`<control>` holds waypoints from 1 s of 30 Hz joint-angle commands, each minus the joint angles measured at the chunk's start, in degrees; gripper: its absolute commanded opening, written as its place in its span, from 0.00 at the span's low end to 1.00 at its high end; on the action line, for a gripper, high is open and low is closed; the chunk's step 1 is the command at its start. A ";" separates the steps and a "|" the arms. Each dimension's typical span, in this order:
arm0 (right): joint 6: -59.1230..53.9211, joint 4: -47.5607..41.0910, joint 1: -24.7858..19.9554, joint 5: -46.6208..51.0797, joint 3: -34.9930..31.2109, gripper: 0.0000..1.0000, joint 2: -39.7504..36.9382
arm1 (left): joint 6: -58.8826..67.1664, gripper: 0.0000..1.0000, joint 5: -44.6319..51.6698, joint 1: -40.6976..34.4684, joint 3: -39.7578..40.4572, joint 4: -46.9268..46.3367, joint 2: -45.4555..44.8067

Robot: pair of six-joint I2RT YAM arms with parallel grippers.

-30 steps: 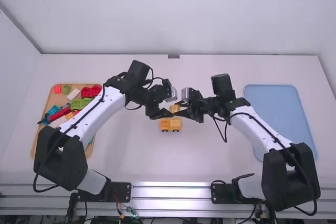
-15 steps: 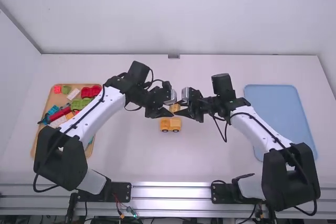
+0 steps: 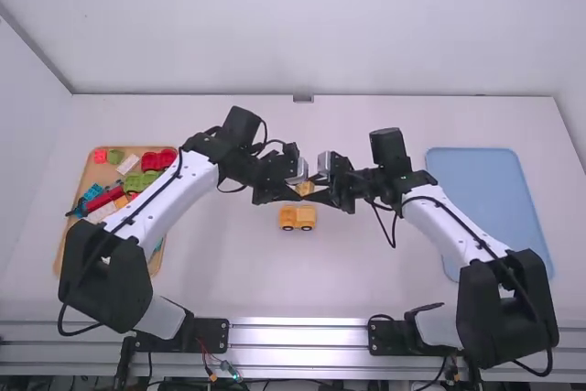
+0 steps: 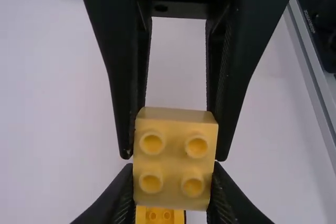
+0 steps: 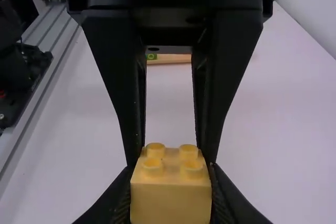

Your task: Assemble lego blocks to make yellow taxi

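In the high view my left gripper (image 3: pixel 291 195) and my right gripper (image 3: pixel 316 194) meet above the table's middle, at a small yellow block (image 3: pixel 305 188). The left wrist view has the block (image 4: pixel 175 158) with four studs facing the camera, between my left gripper's fingers (image 4: pixel 171 195); the right gripper's fingers also press its sides. From the right wrist, my right gripper (image 5: pixel 170 198) is shut on the same block (image 5: pixel 170 195), and the left gripper's fingertips reach its studded end. A yellow wheeled lego piece (image 3: pixel 298 217) stands on the table just nearer the camera.
A wooden tray (image 3: pixel 62 249) with several coloured blocks, red, green, blue and white among them, lies at the left, partly under the left arm. On the right, a blue tray (image 3: pixel 485 190) lies beyond the right arm.
Around the small yellow block, my left gripper's fingers have closed, while the right gripper has stayed shut. The arms have barely shifted, and the wheeled piece has stayed where it was.
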 commanded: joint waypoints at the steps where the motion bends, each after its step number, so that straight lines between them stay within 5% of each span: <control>1: -0.13 0.94 0.02 -2.56 1.38 0.04 -1.22 | -0.94 0.11 1.46 -0.33 0.59 -0.68 0.11; 6: -0.11 1.11 0.02 -2.51 1.38 0.17 -1.22 | -0.92 0.07 0.04 -0.37 0.59 -0.70 0.11; 9: -0.13 1.18 0.09 -2.51 1.38 0.15 -1.22 | -0.92 0.04 -1.88 -0.24 0.59 -0.76 0.11; 10: -0.09 1.31 0.07 -2.47 1.38 0.26 -1.22 | -0.90 0.03 -2.23 -0.42 0.59 -0.83 0.11; 11: -0.13 1.33 0.04 -2.32 1.38 0.71 -1.22 | -0.90 0.02 -3.34 -0.37 0.59 -0.85 0.11; 13: -0.13 1.33 0.00 -2.25 1.38 0.99 -1.22 | -0.87 0.02 -5.20 -0.24 0.59 -0.79 0.11; 18: -0.09 1.29 -0.04 -0.70 1.38 0.99 -1.22 | -0.55 0.02 -15.04 0.09 0.59 -1.01 0.11; 23: 0.00 1.05 -0.11 1.68 1.38 0.99 -1.22 | 13.03 0.02 -23.23 0.04 0.04 -5.53 0.11; 30: 5.97 4.61 -2.78 2.29 1.38 0.99 -1.22 | 13.38 0.02 -35.17 1.14 -6.84 1.95 0.11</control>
